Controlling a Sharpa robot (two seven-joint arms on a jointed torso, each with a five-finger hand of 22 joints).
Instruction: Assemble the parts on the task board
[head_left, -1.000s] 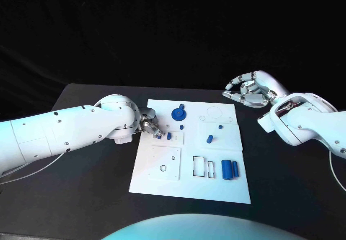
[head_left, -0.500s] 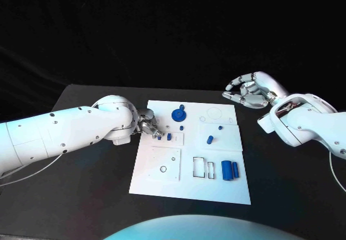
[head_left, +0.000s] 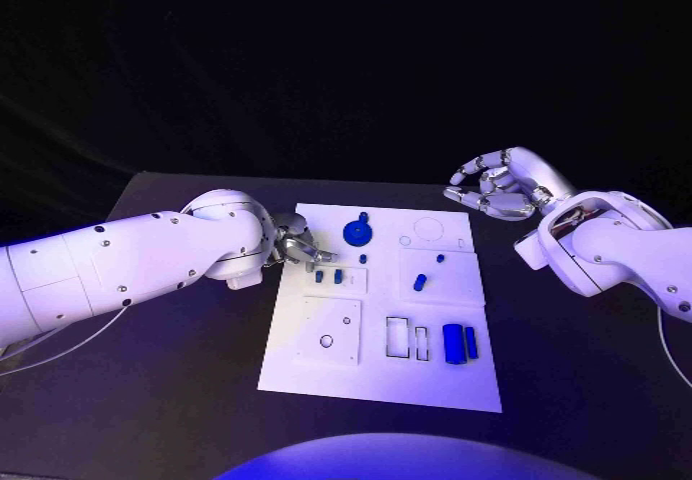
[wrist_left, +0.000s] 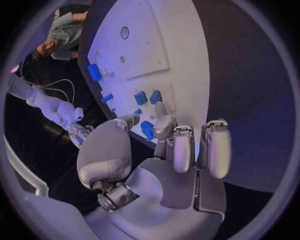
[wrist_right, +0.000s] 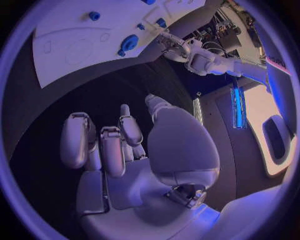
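Observation:
The white task board (head_left: 378, 375) lies mid-table. My left hand (head_left: 296, 250) hovers at its left edge, fingers loosely apart and holding nothing, just beside two small blue parts (head_left: 329, 275) standing in a recess. The same two parts (wrist_left: 148, 97) lie a little beyond my left hand's fingertips (wrist_left: 164, 122) in the left wrist view. A round blue part (head_left: 356, 233) sits further back; it shows as a blue patch (wrist_left: 148, 131) partly hidden by the fingers. Two blue cylinders (head_left: 460, 342) lie at the board's right. My right hand (head_left: 498, 184) hangs raised past the board's far right corner, fingers loosely curved, holding nothing.
A blue peg (head_left: 420, 282) and two tiny blue pieces (head_left: 362, 258) (head_left: 437, 256) stand mid-board. Outlined slots (head_left: 405, 336) and a square plate with holes (head_left: 332, 328) take up the near half. Black table (head_left: 173, 400) surrounds the board. The right wrist view shows the board (wrist_right: 75, 45) and round part (wrist_right: 130, 42).
My left hand has drawn slightly back from the two small parts, and the nearer one now stands free of the fingers. The right hand has not moved.

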